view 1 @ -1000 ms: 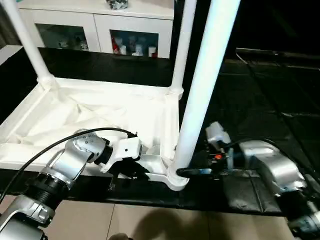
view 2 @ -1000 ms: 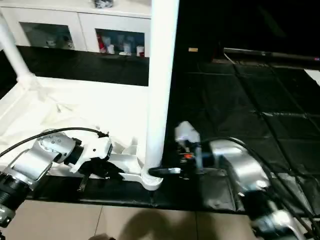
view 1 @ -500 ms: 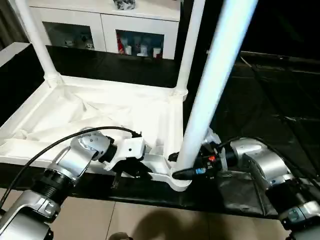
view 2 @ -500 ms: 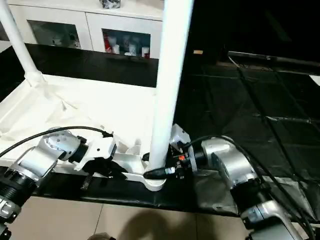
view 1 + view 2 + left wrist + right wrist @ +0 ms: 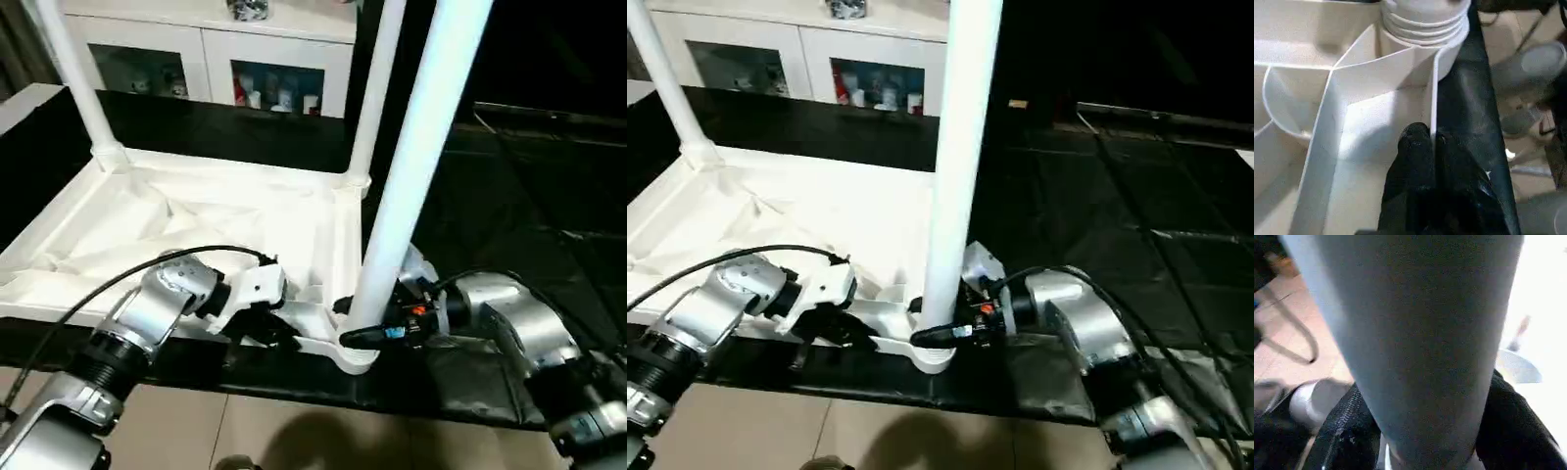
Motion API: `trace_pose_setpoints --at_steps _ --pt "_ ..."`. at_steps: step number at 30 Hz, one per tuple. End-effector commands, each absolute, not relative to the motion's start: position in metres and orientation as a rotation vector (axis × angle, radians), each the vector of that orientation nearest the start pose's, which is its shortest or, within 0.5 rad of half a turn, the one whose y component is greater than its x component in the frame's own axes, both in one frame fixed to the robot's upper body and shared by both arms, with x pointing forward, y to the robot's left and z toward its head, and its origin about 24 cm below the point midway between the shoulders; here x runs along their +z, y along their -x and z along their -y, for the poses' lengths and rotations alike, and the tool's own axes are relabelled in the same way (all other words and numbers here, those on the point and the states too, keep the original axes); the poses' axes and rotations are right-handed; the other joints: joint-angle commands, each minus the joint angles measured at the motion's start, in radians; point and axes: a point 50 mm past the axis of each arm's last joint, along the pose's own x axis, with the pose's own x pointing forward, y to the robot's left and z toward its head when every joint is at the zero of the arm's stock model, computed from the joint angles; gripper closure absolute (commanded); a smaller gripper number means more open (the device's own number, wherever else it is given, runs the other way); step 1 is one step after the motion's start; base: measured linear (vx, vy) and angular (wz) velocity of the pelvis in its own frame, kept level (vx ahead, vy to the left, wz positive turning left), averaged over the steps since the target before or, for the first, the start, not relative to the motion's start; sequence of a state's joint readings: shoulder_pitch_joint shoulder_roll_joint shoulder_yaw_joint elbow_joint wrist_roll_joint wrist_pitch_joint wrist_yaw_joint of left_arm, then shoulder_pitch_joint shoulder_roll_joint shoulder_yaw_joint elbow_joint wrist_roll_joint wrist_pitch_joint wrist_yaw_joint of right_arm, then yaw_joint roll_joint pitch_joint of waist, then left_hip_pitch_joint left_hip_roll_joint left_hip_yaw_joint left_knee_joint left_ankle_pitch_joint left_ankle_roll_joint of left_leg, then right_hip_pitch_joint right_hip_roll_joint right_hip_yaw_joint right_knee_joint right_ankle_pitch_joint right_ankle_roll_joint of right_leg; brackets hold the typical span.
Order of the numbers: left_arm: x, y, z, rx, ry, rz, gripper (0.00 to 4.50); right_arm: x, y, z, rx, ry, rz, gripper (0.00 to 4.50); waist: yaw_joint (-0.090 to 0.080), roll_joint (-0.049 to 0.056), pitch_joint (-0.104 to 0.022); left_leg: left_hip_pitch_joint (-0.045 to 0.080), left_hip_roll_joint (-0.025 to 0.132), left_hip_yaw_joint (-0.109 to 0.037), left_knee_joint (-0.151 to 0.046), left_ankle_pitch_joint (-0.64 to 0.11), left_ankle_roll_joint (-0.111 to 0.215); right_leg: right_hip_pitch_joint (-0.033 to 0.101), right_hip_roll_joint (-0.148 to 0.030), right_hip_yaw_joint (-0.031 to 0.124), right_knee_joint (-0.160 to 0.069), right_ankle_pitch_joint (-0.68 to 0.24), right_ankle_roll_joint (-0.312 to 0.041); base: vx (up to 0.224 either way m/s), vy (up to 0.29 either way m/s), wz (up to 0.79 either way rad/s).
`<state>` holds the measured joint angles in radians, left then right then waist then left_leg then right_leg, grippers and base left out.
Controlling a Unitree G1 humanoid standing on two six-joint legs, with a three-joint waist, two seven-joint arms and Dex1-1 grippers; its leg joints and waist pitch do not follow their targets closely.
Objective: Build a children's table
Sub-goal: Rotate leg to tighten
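The children's table lies upside down: its white top (image 5: 196, 225) rests on a black surface with ribs facing up. Three legs stand in corner sockets: far left (image 5: 73, 78), far right (image 5: 370, 98) and the near right leg (image 5: 411, 166). My left gripper (image 5: 269, 328) is shut on the thin front rim wall (image 5: 1434, 98) beside the near right socket (image 5: 1425, 24). My right gripper (image 5: 367, 323) is shut around the base of the near right leg (image 5: 1415, 333), one black finger (image 5: 1347, 431) pressed on each side.
A white glass-door cabinet (image 5: 206, 59) stands behind the table. The black surface spreads to the right. Beige tiled floor (image 5: 294, 431) shows below the black surface's front edge. A black cable (image 5: 127, 284) arcs over my left forearm.
My right gripper has moved left to the near right leg's base and closed around it. My left gripper keeps its hold on the rim. The camera has shifted slightly.
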<state>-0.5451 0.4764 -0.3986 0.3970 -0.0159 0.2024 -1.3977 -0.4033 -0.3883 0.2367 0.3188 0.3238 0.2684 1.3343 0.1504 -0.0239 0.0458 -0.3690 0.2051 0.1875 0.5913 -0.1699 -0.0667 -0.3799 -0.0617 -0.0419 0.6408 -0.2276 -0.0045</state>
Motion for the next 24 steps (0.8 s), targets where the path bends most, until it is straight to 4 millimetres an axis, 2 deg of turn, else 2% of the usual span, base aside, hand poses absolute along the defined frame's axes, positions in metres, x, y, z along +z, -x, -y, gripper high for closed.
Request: trace_pose_setpoints --at_steps 1,2,3,4,5,6,7,8,9,10,11,12,13,14,15,19,20,22,24 --pt "0.060 -0.298 -0.115 -1.454 -0.319 -0.474 4.50 0.045 -0.273 0.113 1.406 -0.127 -0.336 2.39 -0.010 0.001 -0.051 0.020 0.032 -0.014 -0.074 -0.239 -0.014 0.029 -0.080 0.043 -0.089 -0.196 -0.200 0.000 0.000 0.00" --pt "0.060 -0.299 -0.115 -1.453 -0.319 -0.473 4.50 0.045 -0.273 0.113 1.405 -0.127 -0.336 2.40 -0.014 -0.001 -0.050 0.018 0.031 -0.014 -0.075 -0.241 -0.017 0.028 -0.080 0.044 -0.090 -0.211 -0.195 0.000 0.000 0.00" --pt "0.062 -0.300 -0.108 -1.416 -0.280 -0.456 4.50 0.039 -0.276 0.109 1.283 -0.140 -0.336 2.40 -0.018 0.001 -0.050 0.019 0.030 -0.017 -0.077 -0.255 -0.026 0.027 -0.081 0.043 -0.096 -0.263 -0.181 0.000 0.000 0.00" --pt "0.062 -0.300 -0.108 -1.416 -0.280 -0.456 4.50 0.039 -0.276 0.109 1.283 -0.140 -0.336 2.41 -0.025 -0.002 -0.049 0.017 0.029 -0.019 -0.079 -0.259 -0.030 0.029 -0.082 0.043 -0.098 -0.293 -0.170 0.000 0.000 0.00" --pt "0.063 -0.302 -0.103 -1.386 -0.260 -0.452 4.50 0.037 -0.280 0.105 1.205 -0.167 -0.330 2.41 -0.036 0.000 -0.049 0.011 0.027 -0.020 -0.081 -0.254 -0.034 0.032 -0.080 0.042 -0.099 -0.302 -0.158 0.000 0.000 0.00" --pt "0.064 -0.305 -0.096 -1.333 -0.232 -0.445 4.50 0.034 -0.286 0.098 1.095 -0.197 -0.324 2.41 -0.039 0.000 -0.050 0.012 0.026 -0.021 -0.080 -0.256 -0.035 0.030 -0.080 0.042 -0.099 -0.305 -0.157 0.000 0.000 0.00" --pt "0.064 -0.307 -0.092 -1.300 -0.215 -0.441 4.50 0.033 -0.289 0.094 1.030 -0.216 -0.325 2.42 -0.052 0.002 -0.051 0.013 0.026 -0.018 -0.078 -0.251 -0.037 0.026 -0.078 0.045 -0.099 -0.290 -0.161 0.000 0.000 0.00" --pt "0.065 -0.310 -0.088 -1.265 -0.197 -0.438 4.50 0.031 -0.293 0.090 0.972 -0.231 -0.327 2.42 -0.054 0.003 -0.051 0.013 0.024 -0.020 -0.079 -0.252 -0.039 0.026 -0.079 0.043 -0.100 -0.293 -0.164 0.000 0.000 0.00" --pt "0.065 -0.311 -0.085 -1.246 -0.190 -0.435 4.50 0.030 -0.295 0.086 0.936 -0.235 -0.327 2.42 -0.064 0.000 -0.052 0.008 0.022 -0.021 -0.079 -0.237 -0.038 0.032 -0.078 0.041 -0.099 -0.292 -0.158 0.000 0.000 0.00" --pt "0.067 -0.316 -0.078 -1.188 -0.173 -0.422 4.50 0.029 -0.304 0.078 0.833 -0.250 -0.336 2.43 -0.068 0.008 -0.054 0.009 0.021 -0.019 -0.078 -0.229 -0.034 0.030 -0.075 0.042 -0.102 -0.273 -0.158 0.000 0.000 0.00" --pt "0.067 -0.316 -0.078 -1.188 -0.173 -0.422 4.50 0.029 -0.304 0.078 0.833 -0.250 -0.336 2.43 -0.072 0.009 -0.054 0.011 0.022 -0.019 -0.076 -0.228 -0.036 0.028 -0.076 0.042 -0.100 -0.259 -0.168 0.000 0.000 0.00" --pt "0.068 -0.318 -0.074 -1.158 -0.166 -0.415 4.50 0.028 -0.309 0.074 0.777 -0.258 -0.344 2.43 -0.079 0.008 -0.057 0.010 0.019 -0.018 -0.074 -0.220 -0.037 0.030 -0.075 0.042 -0.099 -0.237 -0.179 0.000 0.000 0.00" --pt "0.069 -0.321 -0.066 -1.119 -0.166 -0.403 4.50 0.028 -0.319 0.067 0.657 -0.271 -0.360 2.43 -0.084 0.012 -0.057 0.008 0.019 -0.019 -0.073 -0.204 -0.033 0.032 -0.074 0.042 -0.097 -0.203 -0.186 0.000 0.000 0.00" --pt "0.069 -0.322 -0.063 -1.114 -0.182 -0.398 4.50 0.029 -0.323 0.063 0.639 -0.264 -0.360 2.43 -0.091 0.011 -0.055 0.007 0.017 -0.017 -0.074 -0.208 -0.031 0.028 -0.070 0.042 -0.098 -0.201 -0.188 0.000 0.000 0.00" --pt "0.069 -0.322 -0.061 -1.109 -0.192 -0.395 4.50 0.031 -0.325 0.061 0.628 -0.259 -0.360 2.43 -0.092 0.011 -0.060 0.009 0.017 -0.018 -0.071 -0.201 -0.028 0.033 -0.071 0.041 -0.098 -0.185 -0.190 0.000 0.000 0.00" --pt "0.067 -0.324 -0.062 -1.089 -0.244 -0.400 4.50 0.034 -0.325 0.057 0.652 -0.219 -0.341 2.43 -0.086 0.011 -0.063 0.008 0.020 -0.015 -0.070 -0.140 0.008 0.039 -0.066 0.041 -0.086 -0.027 -0.204 0.000 0.000 0.00" --pt "0.067 -0.324 -0.062 -1.085 -0.244 -0.401 4.50 0.034 -0.325 0.057 0.654 -0.221 -0.339 1.87 -0.085 0.012 -0.063 0.008 0.020 -0.015 -0.071 -0.133 0.011 0.040 -0.067 0.040 -0.084 -0.009 -0.207 0.000 0.000 0.00" --pt "0.066 -0.324 -0.065 -1.082 -0.258 -0.401 4.50 0.033 -0.324 0.060 0.658 -0.206 -0.325 1.67 -0.086 0.011 -0.062 0.008 0.020 -0.014 -0.071 -0.140 0.017 0.041 -0.067 0.040 -0.085 0.002 -0.215 0.000 0.000 0.00" --pt "0.065 -0.324 -0.069 -1.088 -0.273 -0.403 4.50 0.032 -0.323 0.065 0.666 -0.199 -0.315 1.57 -0.084 0.012 -0.060 0.010 0.022 -0.013 -0.072 -0.157 0.015 0.040 -0.070 0.041 -0.090 -0.027 -0.214 0.000 0.000 0.00"
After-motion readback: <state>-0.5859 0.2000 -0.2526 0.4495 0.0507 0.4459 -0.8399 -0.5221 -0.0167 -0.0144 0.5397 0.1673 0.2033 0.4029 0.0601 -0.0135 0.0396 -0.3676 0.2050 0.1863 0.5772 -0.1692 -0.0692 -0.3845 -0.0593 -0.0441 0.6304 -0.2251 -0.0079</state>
